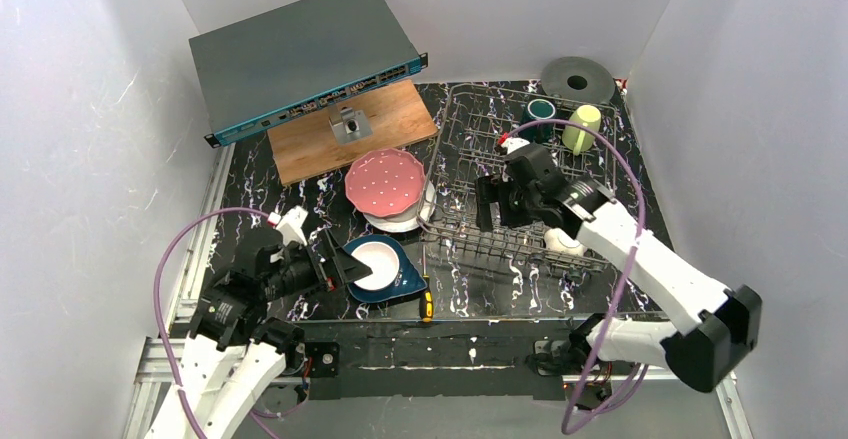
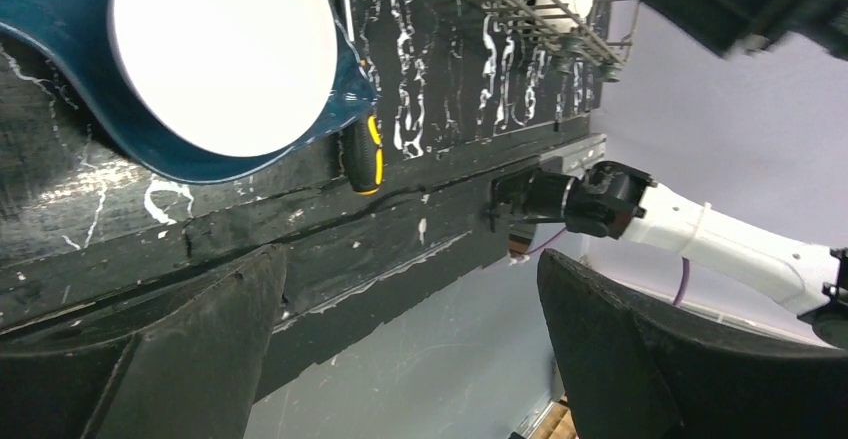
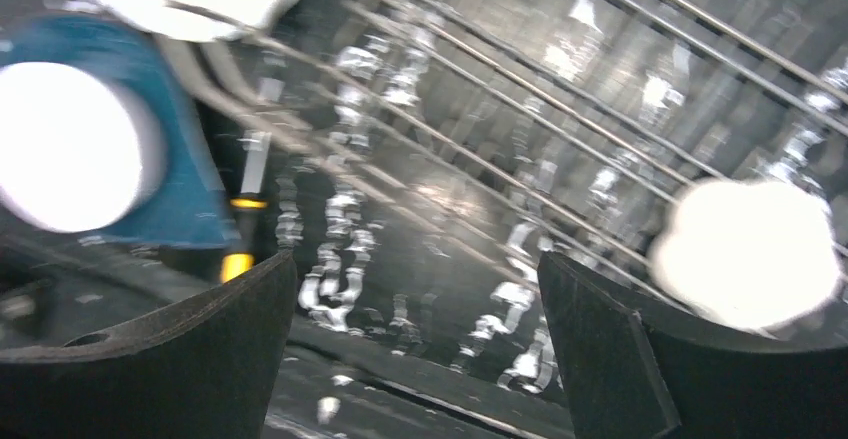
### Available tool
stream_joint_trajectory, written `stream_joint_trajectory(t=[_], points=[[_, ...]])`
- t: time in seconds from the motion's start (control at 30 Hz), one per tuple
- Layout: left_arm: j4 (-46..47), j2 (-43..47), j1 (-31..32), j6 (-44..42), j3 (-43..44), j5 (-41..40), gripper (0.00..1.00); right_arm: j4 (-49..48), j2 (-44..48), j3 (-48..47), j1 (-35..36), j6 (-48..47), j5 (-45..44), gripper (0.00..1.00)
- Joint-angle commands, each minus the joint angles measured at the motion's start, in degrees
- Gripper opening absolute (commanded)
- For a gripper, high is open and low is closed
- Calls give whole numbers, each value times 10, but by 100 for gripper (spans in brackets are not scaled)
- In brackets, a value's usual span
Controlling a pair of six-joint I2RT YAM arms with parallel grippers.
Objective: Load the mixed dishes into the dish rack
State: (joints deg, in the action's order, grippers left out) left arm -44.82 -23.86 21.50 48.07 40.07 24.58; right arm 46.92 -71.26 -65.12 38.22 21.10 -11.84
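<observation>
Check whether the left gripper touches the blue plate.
Apart. The left wrist view shows a strip of black table between the open left gripper and the blue plate.

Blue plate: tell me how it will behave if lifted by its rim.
The blue plate is probably stiff; its glossy glaze may slip in a pinch. The white bowl sits loose on it, so tilting would likely send that sliding. The screwdriver lies by its pointed right end and may get nudged.
</observation>
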Motion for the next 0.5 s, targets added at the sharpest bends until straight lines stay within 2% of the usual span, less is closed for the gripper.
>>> stream_joint_trajectory(t=[0.0,0.1,0.2,0.47], points=[[-24,-27,0,-24,-12,-25,95,-166,70,30,10,37,191,98],[-24,-49,0,-20,-22,-36,94,-246,99,55,11,58,265,98],[-23,-78,0,-19,-26,-42,92,-279,107,61,11,61,299,98],[-4,-124,0,-25,-35,-66,88,-271,104,50,10,28,305,98]])
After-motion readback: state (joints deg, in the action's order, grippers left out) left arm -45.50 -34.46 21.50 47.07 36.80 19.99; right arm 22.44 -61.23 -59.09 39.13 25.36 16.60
